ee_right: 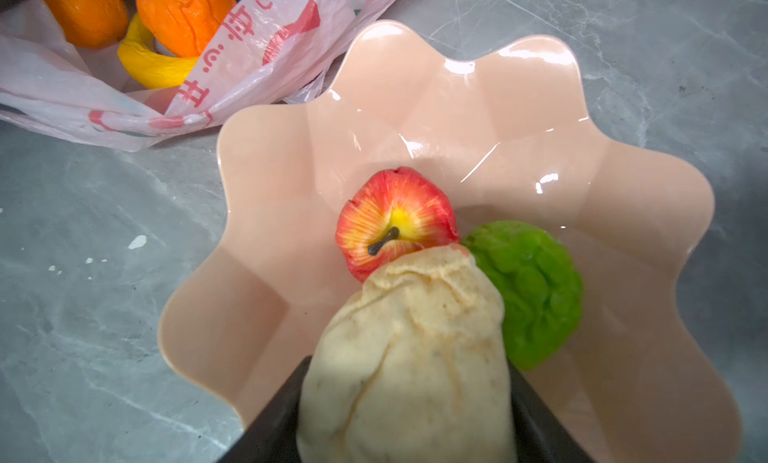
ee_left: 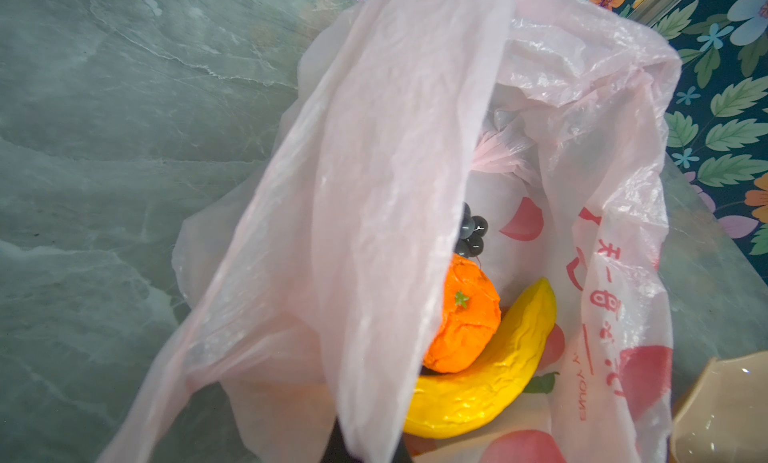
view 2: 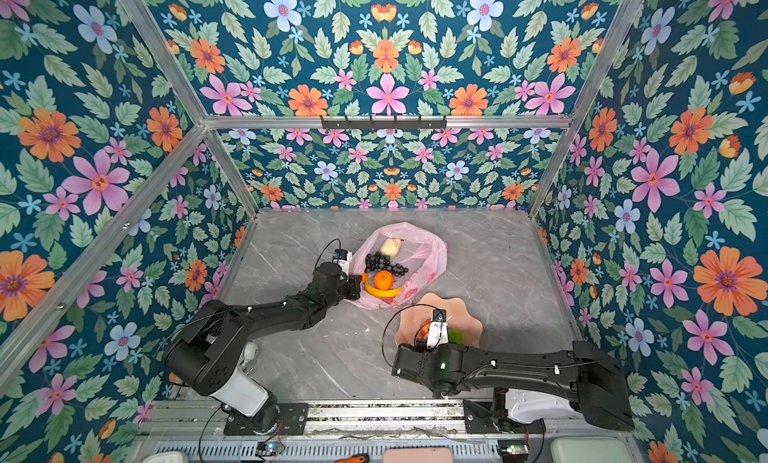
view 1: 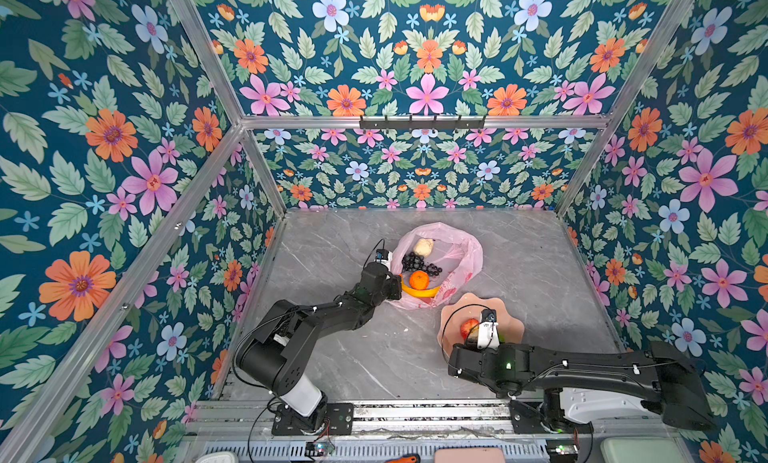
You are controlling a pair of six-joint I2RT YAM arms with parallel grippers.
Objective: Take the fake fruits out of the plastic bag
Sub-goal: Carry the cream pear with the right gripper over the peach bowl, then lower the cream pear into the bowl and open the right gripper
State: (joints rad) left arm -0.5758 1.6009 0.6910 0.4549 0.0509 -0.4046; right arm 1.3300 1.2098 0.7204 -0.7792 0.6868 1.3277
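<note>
A: Nearest first: what does the right pincer [ee_right: 409, 398] have?

B: It is clamped on one cream-beige lumpy piece [ee_right: 409, 348], over the peach scalloped bowl [ee_right: 540, 120]. In the bowl lie one red apple [ee_right: 392, 222] and one bumpy green fruit [ee_right: 530, 290], touching each other. In both top views the wrist hides most of them.

A: And farther out?

B: The pale pink plastic bag [view 1: 461, 253] lies on the grey marble table [view 1: 332, 240], just beyond the bowl, mouth gaping. Inside: one yellow banana [ee_left: 498, 365] with one orange [ee_left: 463, 315] resting on it, one dark grape bunch [view 1: 417, 263], then a second cream-beige piece [view 1: 424, 247] farthest back.

A: The right wrist view shows another orange lump [ee_right: 85, 12].

B: Cut off at the frame edge; I cannot tell what it is.

A: The left pincer [ee_left: 365, 448]?

B: Closed on the bag's near left rim, a fold of film draped over its tip. That fold hides part of the grapes.
</note>
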